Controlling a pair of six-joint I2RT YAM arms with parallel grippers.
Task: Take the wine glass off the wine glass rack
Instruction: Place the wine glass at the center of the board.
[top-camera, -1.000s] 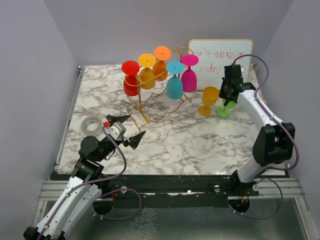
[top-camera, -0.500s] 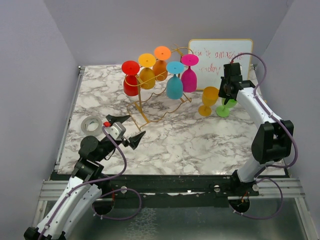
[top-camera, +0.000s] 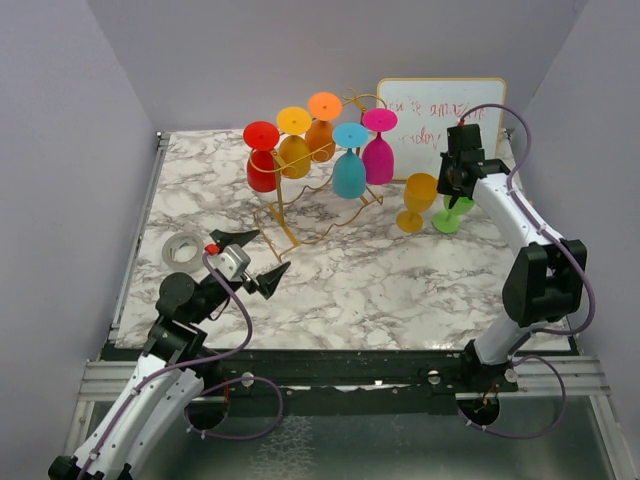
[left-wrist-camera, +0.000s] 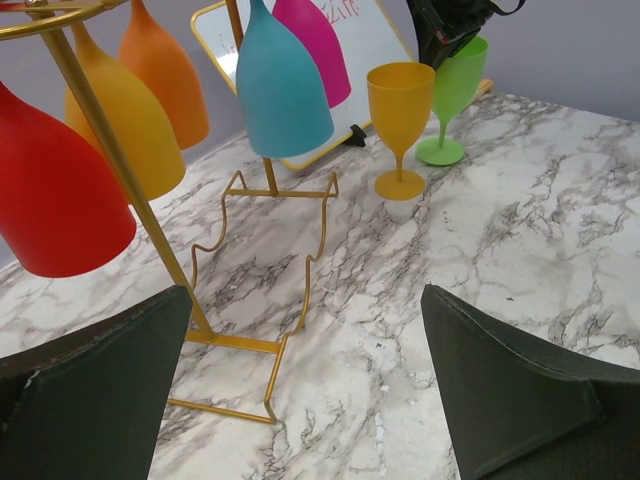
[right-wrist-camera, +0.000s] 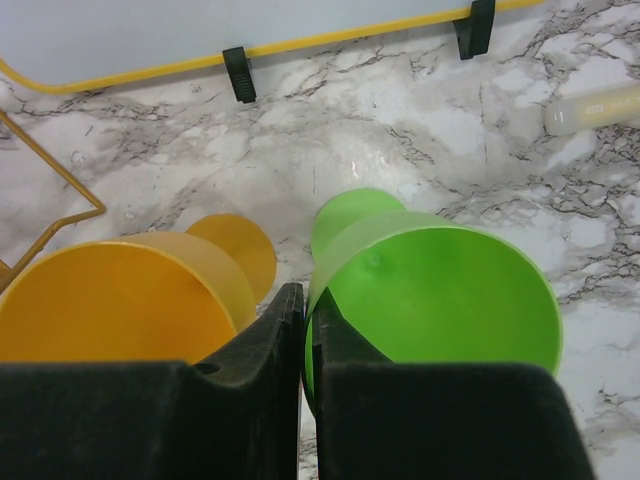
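Between right gripper jaws, clenched on its rim: green wine glass, upright on worktop, off wine glass rack. Probably light, stiff, slick plastic; tippy. Ahead of left gripper jaws, spread empty: five hanging glasses, bowl-down; better gripped by stems.

Bright, even light fr above; shadows soft & faint. Mild glare on marble surface in rt wrist view. All views sharp, no blur.

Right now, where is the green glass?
Top view: the green glass stands at far right, beside the yellow glass, in front of the whiteboard, the right gripper pinching its rim.
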